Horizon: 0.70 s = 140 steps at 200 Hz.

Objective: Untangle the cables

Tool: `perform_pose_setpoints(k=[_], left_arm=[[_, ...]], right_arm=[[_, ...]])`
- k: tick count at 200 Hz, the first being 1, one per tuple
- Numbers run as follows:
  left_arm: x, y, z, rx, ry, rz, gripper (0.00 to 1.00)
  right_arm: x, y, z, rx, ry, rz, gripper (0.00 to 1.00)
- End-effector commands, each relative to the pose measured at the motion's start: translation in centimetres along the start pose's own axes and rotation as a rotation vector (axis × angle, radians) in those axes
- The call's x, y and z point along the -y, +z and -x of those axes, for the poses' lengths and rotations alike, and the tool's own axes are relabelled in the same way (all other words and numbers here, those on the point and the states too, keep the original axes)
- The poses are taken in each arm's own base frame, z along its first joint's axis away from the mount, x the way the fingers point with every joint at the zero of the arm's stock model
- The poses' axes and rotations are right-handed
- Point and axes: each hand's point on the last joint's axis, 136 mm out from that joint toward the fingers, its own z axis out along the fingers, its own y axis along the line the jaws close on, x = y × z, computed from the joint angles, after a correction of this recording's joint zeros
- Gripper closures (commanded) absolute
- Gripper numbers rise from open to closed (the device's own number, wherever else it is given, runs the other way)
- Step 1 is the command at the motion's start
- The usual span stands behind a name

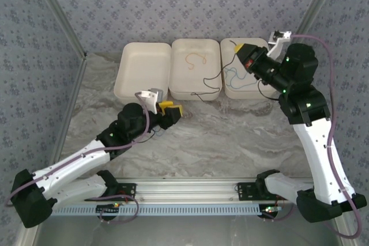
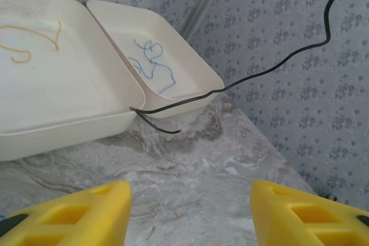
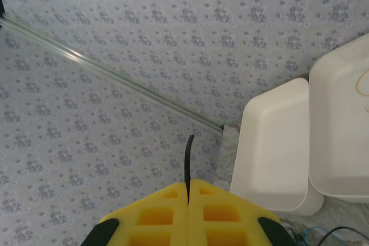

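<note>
Pinched in my shut right gripper (image 1: pixel 241 48) is a black cable (image 1: pixel 222 73); the gripper hangs above the right tray (image 1: pixel 260 93). From there the cable hangs over the middle tray, and its free end dangles in the air. A short stub of it pokes out past the closed fingertips (image 3: pixel 188 154). In the right tray lies a blue cable (image 1: pixel 236 76), tangled (image 2: pixel 153 64). Curled in the middle tray (image 1: pixel 196 87) is an orange cable (image 1: pixel 196 60). My left gripper (image 1: pixel 173 109) hovers well above the table in front of the trays, open and holding nothing (image 2: pixel 190 200).
A third white tray (image 1: pixel 144 70) stands at the back left. Patterned walls close in the marble table (image 1: pixel 230 136) on the back and both sides. A metal rail (image 1: pixel 190 191) runs along the near edge between the arm bases.
</note>
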Motion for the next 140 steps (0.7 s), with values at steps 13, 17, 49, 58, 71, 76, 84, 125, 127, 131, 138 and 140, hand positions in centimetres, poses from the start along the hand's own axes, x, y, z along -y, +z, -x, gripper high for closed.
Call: perform_pose_setpoints(k=[13, 17, 49, 58, 71, 76, 84, 125, 127, 131, 138, 140], left_arm=[[0.8, 0.5, -2.0, 0.013, -0.010, -0.096, 0.48], [0.8, 0.5, -2.4, 0.012, -0.008, -0.098, 0.49], [1.5, 1.0, -4.3, 0.009, 0.030, -0.108, 0.44], [1.6, 1.2, -4.6, 0.017, 0.032, -0.109, 0.41], [1.6, 1.8, -5.2, 0.022, 0.029, -0.106, 0.37], [1.4, 2.0, -5.4, 0.023, 0.024, -0.097, 0.35], [0.8, 2.5, -5.7, 0.028, 0.006, -0.067, 0.33], [-1.4, 3.9, -5.5, 0.126, -0.150, 0.002, 0.25], [-1.4, 3.9, -5.5, 0.133, -0.158, 0.004, 0.25], [-1.6, 4.1, -5.4, 0.142, -0.171, 0.008, 0.25], [-1.5, 4.3, -5.2, 0.158, -0.188, -0.001, 0.25], [-1.4, 4.4, -5.1, 0.161, -0.190, -0.003, 0.25]], right_arm=[[-0.8, -0.6, -0.9, 0.043, -0.043, -0.003, 1.00], [-0.6, -0.5, -1.2, 0.039, -0.042, -0.012, 1.00], [0.3, 0.1, -2.9, 0.031, -0.013, -0.047, 1.00], [0.4, 0.2, -3.2, 0.033, -0.003, -0.048, 1.00], [0.6, 0.3, -3.5, 0.041, 0.018, -0.058, 1.00], [0.5, 0.3, -3.6, 0.046, 0.026, -0.056, 1.00], [0.4, 0.3, -3.7, 0.049, 0.041, -0.054, 1.00], [0.4, -0.3, -4.3, 0.081, 0.117, -0.060, 1.00], [0.4, -0.4, -4.3, 0.083, 0.123, -0.059, 1.00], [0.5, -0.5, -4.3, 0.086, 0.135, -0.059, 1.00], [0.6, -0.7, -4.4, 0.091, 0.158, -0.062, 1.00], [0.7, -0.7, -4.4, 0.092, 0.164, -0.063, 1.00]])
